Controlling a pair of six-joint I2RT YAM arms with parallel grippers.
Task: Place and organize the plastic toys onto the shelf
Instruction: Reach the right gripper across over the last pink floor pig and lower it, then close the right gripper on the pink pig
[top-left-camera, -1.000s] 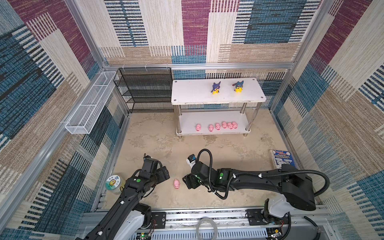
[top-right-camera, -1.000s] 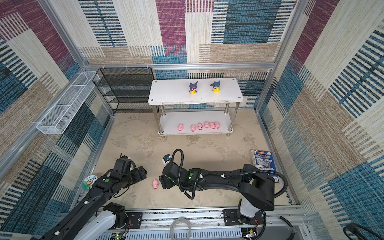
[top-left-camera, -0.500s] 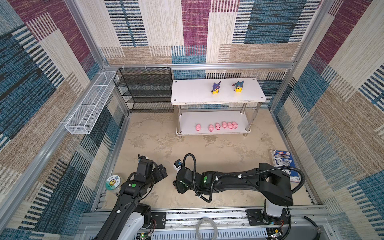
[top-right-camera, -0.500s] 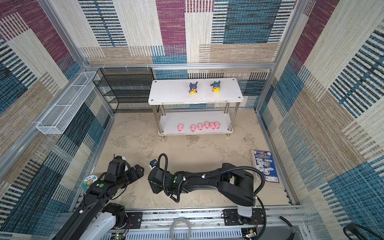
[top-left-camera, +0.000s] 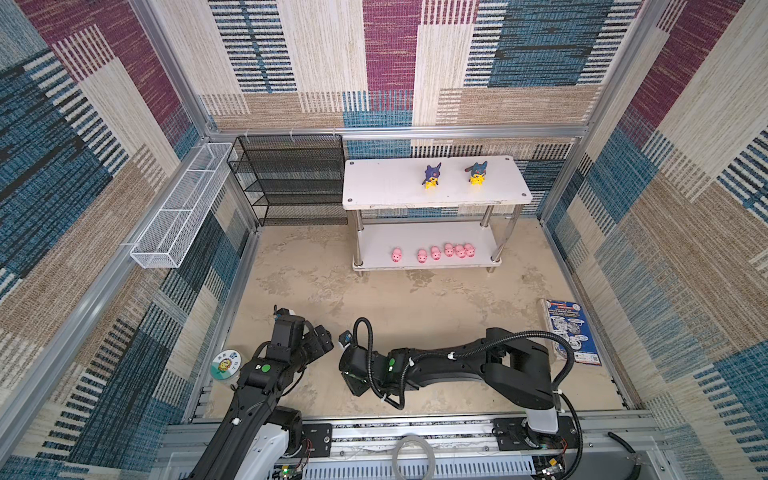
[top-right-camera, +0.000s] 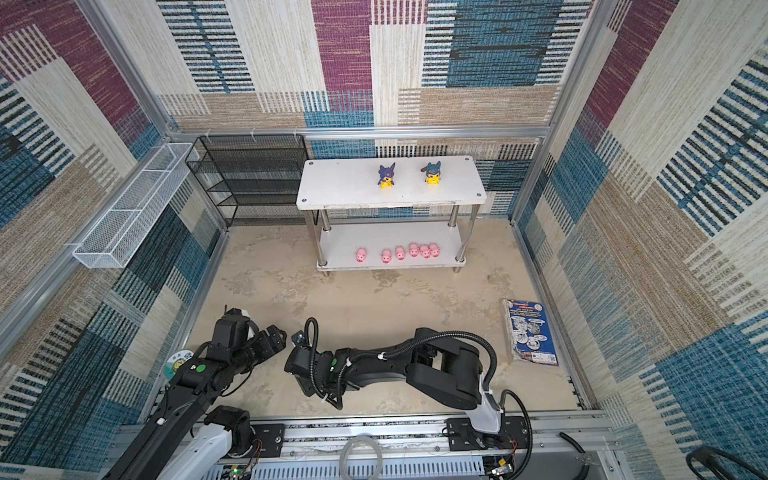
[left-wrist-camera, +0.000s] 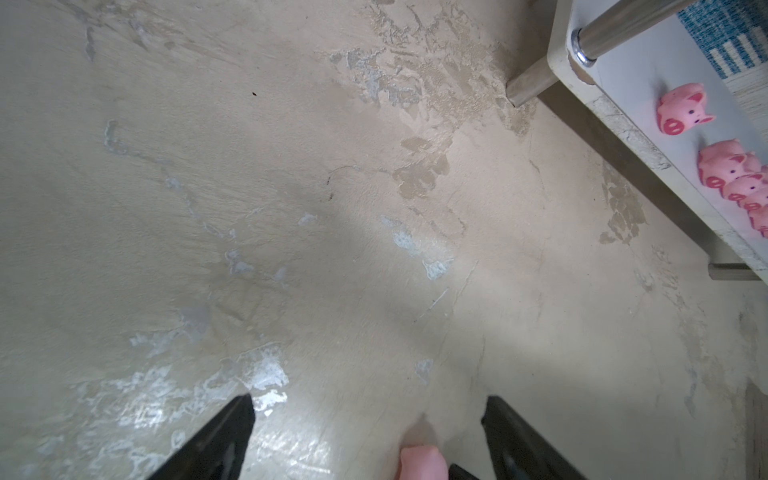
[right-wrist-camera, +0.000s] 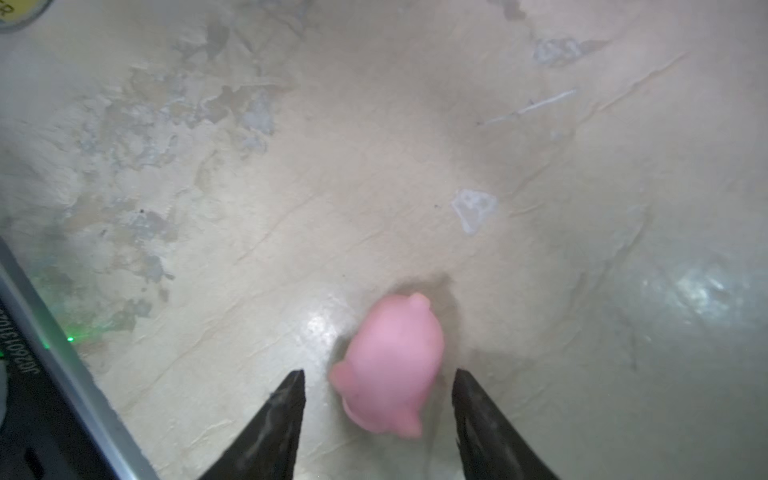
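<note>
The pick-up of the last pink pig (right-wrist-camera: 395, 345) was judged in hand: it lay on the desk (right-wrist-camera: 415, 124), straddled by the right fingers (right-wrist-camera: 274, 432), which were part-narrowed but not touching it. The left fingers (left-wrist-camera: 220, 440) were spread wide and empty. Closure, then carriage to the shelf (top-left-camera: 386, 187) beside its pig row (top-left-camera: 435, 252), was judged to be called for next.

A black mesh rack (top-left-camera: 291, 183) stands at upper centre-left in both top views, a long white wire basket (top-left-camera: 183, 208) just to its left. A round jar (top-left-camera: 225, 365) sits lower left; a blue printed packet (top-left-camera: 569, 332) lies at right.
</note>
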